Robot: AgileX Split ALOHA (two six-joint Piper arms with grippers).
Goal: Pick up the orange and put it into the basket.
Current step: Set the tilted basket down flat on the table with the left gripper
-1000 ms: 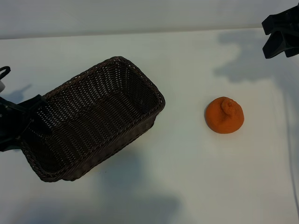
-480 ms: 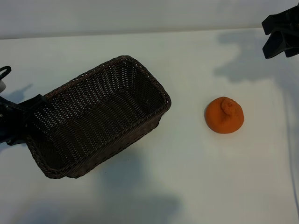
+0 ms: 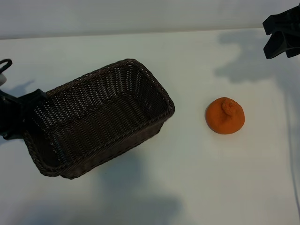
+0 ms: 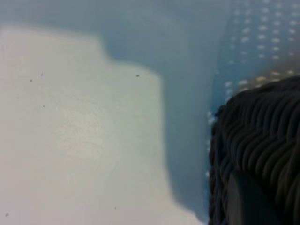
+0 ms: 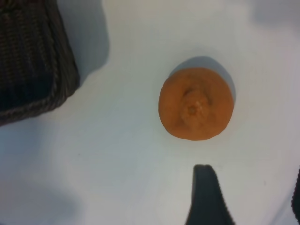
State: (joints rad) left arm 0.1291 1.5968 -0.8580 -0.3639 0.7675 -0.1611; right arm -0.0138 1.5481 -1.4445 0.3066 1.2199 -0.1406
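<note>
Orange (image 3: 225, 116) is the target but not the biggest thing here: the basket (image 3: 101, 124) is, wicker, stiff and light, my left gripper (image 3: 16, 123) clamped on its braided rim at the left end, that end tipped up. Orange sits on the worktop (image 3: 197, 183), well apart, matte, firm-looking; grab across its belly, below the nub. My right gripper (image 5: 248, 197) hovers open nearby.

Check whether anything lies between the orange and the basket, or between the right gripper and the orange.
Nothing visible does. Bare table separates the orange from the basket, and the open right gripper hangs above and apart from the orange with nothing between.
</note>
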